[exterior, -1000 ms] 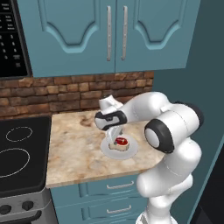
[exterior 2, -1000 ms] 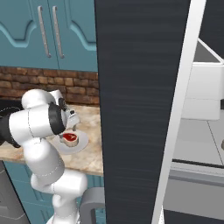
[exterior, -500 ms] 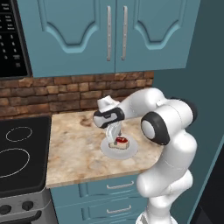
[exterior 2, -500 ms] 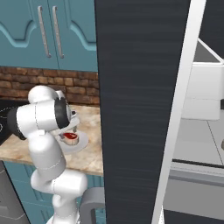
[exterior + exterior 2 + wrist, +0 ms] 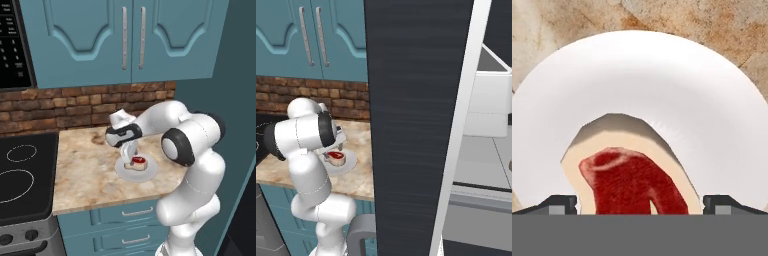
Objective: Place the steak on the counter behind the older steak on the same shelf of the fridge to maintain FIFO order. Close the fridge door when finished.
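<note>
Beige-brown marbled stone counter (image 5: 85, 170) carries a round white plate (image 5: 150, 172), and on that plate lies the small raw steak with a red top and cream-tan fatty rim (image 5: 136, 162) — not yet lifted, so the task looks to be at its very start. Poised right over the meat is the white arm's two-finger gripper (image 5: 131, 156), its jaws spread as wide as they go and holding nothing. In the hand view the two dark fingertips (image 5: 559, 204) stand at about 8 and 4 o'clock of the steak (image 5: 634, 182), one to each side, apart from it as far as I can tell.

Left to do, by my reckoning: close on the steak, carry it to the tall dark charcoal fridge (image 5: 416, 125) whose door (image 5: 406, 100) stands open to the right, set it on the shelf behind the older one, and shut the door.

The steak is thick, with a pale curved bone mark in the red — it sits in the plate's lower half, toward 6 o'clock in the hand view.
</note>
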Motion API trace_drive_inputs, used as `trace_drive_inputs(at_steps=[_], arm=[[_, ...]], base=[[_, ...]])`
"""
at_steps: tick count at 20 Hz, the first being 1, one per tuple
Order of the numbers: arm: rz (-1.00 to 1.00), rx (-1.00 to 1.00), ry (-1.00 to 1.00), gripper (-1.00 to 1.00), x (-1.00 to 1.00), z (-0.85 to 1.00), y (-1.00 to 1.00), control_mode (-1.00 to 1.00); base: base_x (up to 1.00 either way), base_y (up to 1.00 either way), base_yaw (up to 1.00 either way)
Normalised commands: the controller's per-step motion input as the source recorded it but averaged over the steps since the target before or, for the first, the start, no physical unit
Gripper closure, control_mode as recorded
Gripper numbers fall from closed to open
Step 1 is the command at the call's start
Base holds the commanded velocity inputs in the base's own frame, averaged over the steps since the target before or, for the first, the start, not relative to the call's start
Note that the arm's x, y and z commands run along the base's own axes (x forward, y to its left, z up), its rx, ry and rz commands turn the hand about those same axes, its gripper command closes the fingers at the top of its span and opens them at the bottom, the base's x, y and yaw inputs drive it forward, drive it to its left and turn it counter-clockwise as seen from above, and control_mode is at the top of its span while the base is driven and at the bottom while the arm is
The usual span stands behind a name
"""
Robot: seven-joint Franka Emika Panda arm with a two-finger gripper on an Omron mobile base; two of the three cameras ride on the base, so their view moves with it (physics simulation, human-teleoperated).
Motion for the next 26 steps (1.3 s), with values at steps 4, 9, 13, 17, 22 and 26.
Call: trace_drive_inputs(at_steps=[4,9,13,17,22,26], arm=[[0.1,0.0,-0.08,-1.0,0.0,0.0,0.09,-1.0],[0.11,0.0,-0.05,-1.0,0.02,-0.07,0.13,-1.0],[0.13,0.0,-0.01,-1.0,0.01,-0.24,0.14,-1.0],[0.09,0.0,0.01,-1.0,0.0,-0.46,0.03,-1.0],[0.06,0.0,0.02,-1.0,-0.08,-0.52,0.0,-1.0],[0.01,-0.01,0.08,1.0,0.0,-0.38,0.0,-1.0]], base=[[0.0,0.0,0.0],[0.0,0.0,0.0],[0.0,0.0,0.0],[0.0,0.0,0.0],[0.0,0.0,0.0],[0.0,0.0,0.0]])
